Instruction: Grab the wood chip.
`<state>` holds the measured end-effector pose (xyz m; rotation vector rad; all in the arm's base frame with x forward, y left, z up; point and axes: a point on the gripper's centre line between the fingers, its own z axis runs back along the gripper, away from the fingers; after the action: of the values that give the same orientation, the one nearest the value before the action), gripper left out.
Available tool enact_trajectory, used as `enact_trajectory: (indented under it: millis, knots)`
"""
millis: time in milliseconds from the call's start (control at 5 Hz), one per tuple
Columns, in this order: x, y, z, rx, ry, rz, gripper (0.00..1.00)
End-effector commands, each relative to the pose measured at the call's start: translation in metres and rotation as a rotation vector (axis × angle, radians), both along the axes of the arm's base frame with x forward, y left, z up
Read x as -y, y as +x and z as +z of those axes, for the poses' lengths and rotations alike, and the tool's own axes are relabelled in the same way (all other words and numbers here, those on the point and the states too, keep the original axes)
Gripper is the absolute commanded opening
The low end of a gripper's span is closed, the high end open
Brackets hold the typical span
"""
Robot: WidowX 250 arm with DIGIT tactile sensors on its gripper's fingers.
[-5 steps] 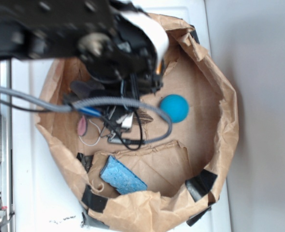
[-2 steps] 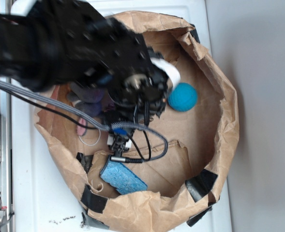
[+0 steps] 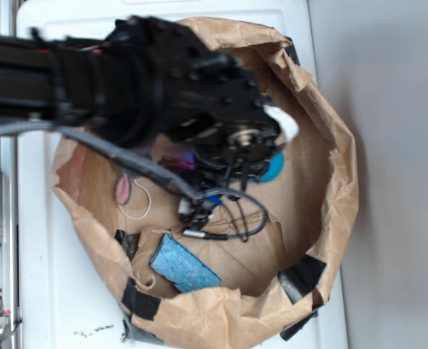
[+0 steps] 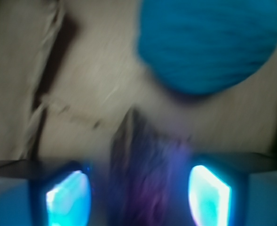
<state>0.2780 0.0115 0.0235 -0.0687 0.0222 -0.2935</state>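
Observation:
In the wrist view the dark-brown streaky wood chip lies on the brown paper between my two glowing fingertips, with a gap on each side. My gripper is open around it, not touching. A blue ball sits just beyond the chip. In the exterior view my black arm hides the chip; my gripper hangs low inside the paper bag, and only an edge of the blue ball shows.
A blue sponge lies at the bag's near side. A pink-eared grey plush toy peeks out at the left under the arm. Crumpled bag walls ring the space, with black tape patches. Cables dangle below the gripper.
My arm has swung right and down into the bag, and now covers most of the blue ball.

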Motion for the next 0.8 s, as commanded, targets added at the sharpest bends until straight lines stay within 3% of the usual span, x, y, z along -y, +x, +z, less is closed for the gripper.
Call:
enact_trajectory:
  millis: [0, 400, 600]
  knots:
    - [-0.004, 0.019, 0.0, 0.074, 0.006, -0.013, 0.0]
    - [-0.003, 0.022, 0.001, 0.149, -0.001, 0.003, 0.0]
    - [-0.007, 0.017, 0.008, 0.222, -0.036, 0.028, 0.0]
